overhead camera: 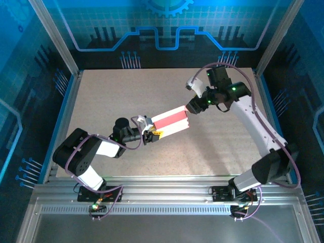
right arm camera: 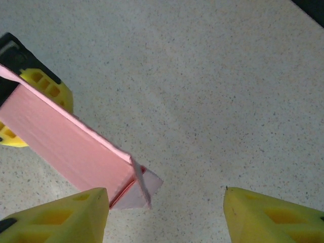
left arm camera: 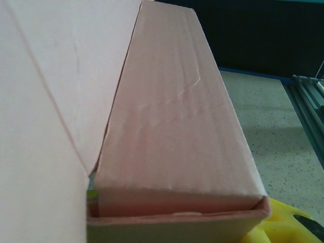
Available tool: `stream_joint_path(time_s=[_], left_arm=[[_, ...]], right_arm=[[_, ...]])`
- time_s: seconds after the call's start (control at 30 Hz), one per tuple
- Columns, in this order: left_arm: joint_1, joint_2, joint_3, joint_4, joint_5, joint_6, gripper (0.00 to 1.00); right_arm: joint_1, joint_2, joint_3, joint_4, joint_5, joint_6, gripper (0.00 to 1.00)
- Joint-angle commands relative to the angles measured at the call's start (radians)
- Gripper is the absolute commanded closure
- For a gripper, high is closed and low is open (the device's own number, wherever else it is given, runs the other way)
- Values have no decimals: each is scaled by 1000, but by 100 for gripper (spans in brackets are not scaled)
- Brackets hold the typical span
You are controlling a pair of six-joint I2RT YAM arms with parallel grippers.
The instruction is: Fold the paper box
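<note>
- Your left fingers [right arm camera: 50, 90] clamp one end of the pink paper box [overhead camera: 171, 121], over the middle of the desk [overhead camera: 126, 91].
- Your right fingers [right arm camera: 263, 215] stand apart at its other end, gripping nothing.

A robotics lab cell: aluminium frame [overhead camera: 55, 38], blue circuit-print walls [overhead camera: 152, 30], speckled table [overhead camera: 126, 91].

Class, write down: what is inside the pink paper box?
At the pink paper box's end nearest the right gripper, a loose flap leaves a narrow reddish gap. No contents show through it. The card walls hide the rest of the interior.
</note>
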Motion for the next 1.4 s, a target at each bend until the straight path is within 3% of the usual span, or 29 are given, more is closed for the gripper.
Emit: stream_joint_path(time_s=[0.0, 0.2, 0.3, 0.4, 0.5, 0.7, 0.87, 1.23, 1.37], left_arm=[[13, -12, -17, 7, 49, 6, 68], [18, -15, -16, -5, 59, 18, 69], [18, -12, -14, -15, 61, 26, 69], [18, -12, -15, -14, 60, 28, 69], [18, -14, -16, -18, 53, 28, 69], [18, -11, -11, -26, 29, 25, 69], [18, -7, -13, -8, -1, 14, 69], [16, 30, -5, 22, -59, -23, 70], [15, 42, -7, 35, -65, -30, 70]], right_arm=[[17, 43, 57, -89, -21, -33, 39], [27, 101, 81, -114, -34, -15, 51], [31, 114, 84, -110, -54, -12, 65], [36, 135, 100, -123, -58, -10, 71], [40, 148, 110, -135, -73, -5, 87], [63, 140, 81, -126, -58, 31, 100], [75, 124, 42, -92, 13, 98, 100], [158, 21, -154, 125, 185, 446, 100], [190, -17, -236, 214, 232, 507, 100]])
